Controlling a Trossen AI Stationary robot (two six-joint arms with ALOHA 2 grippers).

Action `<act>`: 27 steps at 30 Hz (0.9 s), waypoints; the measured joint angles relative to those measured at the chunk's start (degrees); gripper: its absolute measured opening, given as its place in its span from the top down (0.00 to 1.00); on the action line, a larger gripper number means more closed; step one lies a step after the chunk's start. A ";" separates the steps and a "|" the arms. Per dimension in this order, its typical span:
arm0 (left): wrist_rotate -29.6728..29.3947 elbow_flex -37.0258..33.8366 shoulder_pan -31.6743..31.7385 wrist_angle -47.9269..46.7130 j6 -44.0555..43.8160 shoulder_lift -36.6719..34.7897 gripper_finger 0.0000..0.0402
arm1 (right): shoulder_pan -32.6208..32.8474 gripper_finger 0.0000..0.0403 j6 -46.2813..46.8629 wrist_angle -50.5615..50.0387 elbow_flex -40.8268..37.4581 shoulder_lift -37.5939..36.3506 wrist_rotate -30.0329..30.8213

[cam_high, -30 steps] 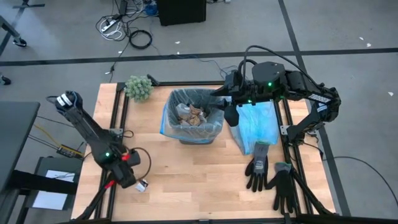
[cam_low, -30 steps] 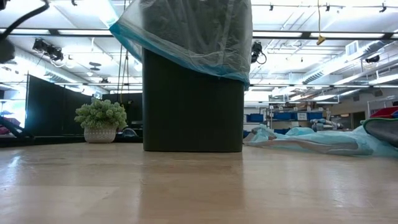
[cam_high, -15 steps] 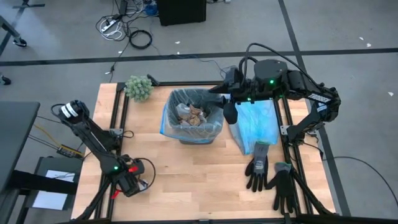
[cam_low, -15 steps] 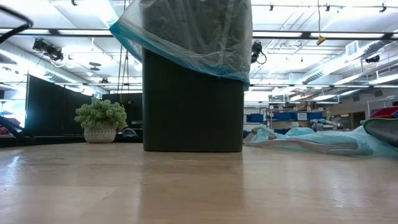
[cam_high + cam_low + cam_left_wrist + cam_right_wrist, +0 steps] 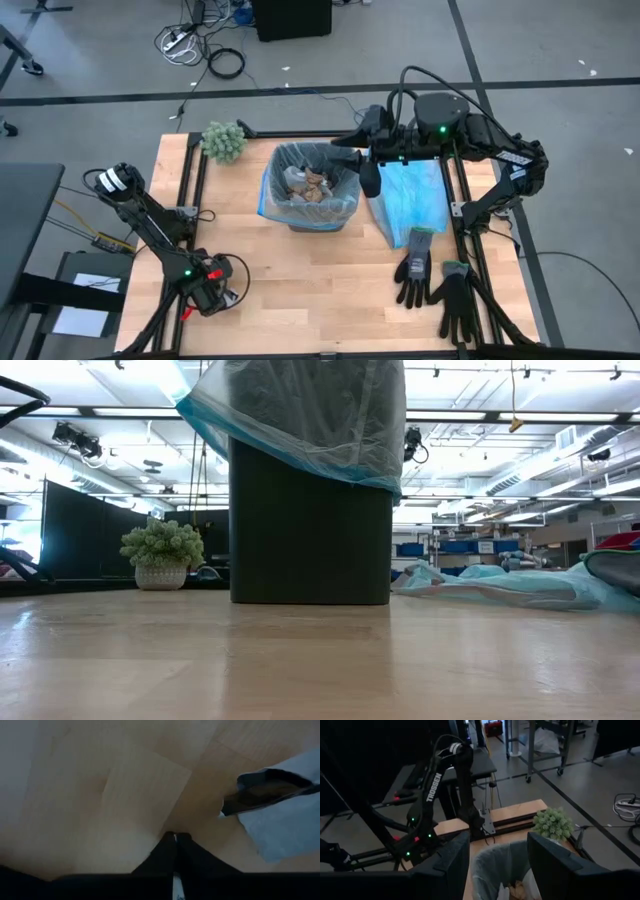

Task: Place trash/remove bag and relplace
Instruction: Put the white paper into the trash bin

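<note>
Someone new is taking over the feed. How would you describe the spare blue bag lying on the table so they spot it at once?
Start at the black bin lined with a grey-white translucent bag at the table's centre. Right beside it, toward the right arm's side, the light-blue translucent plastic bag lies flat on the wooden table. Unlike the two black gloves just in front of it, it is pale, crinkly and see-through.

Bright overhead light, blurred left wrist view

You have the black bin (image 5: pixel 310 190) lined with the crinkly translucent bag (image 5: pixel 272 195) mid-table, crumpled trash (image 5: pixel 310 183) inside, the green fuzzy clump (image 5: pixel 224 141) to its left, the light-blue plastic bag (image 5: pixel 412 200) right.
</note>
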 joint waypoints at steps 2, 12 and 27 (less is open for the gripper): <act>-0.08 0.67 0.00 -0.95 0.00 0.08 0.97 | 0.36 0.54 0.00 -0.05 -0.02 0.00 -0.02; -4.54 5.76 0.82 -8.06 0.00 -4.91 0.99 | 1.37 0.58 -0.51 -0.54 -0.02 0.00 0.15; -21.31 21.23 10.44 -24.20 9.46 -15.66 0.99 | -0.15 0.63 -3.16 -0.86 -0.02 0.00 1.47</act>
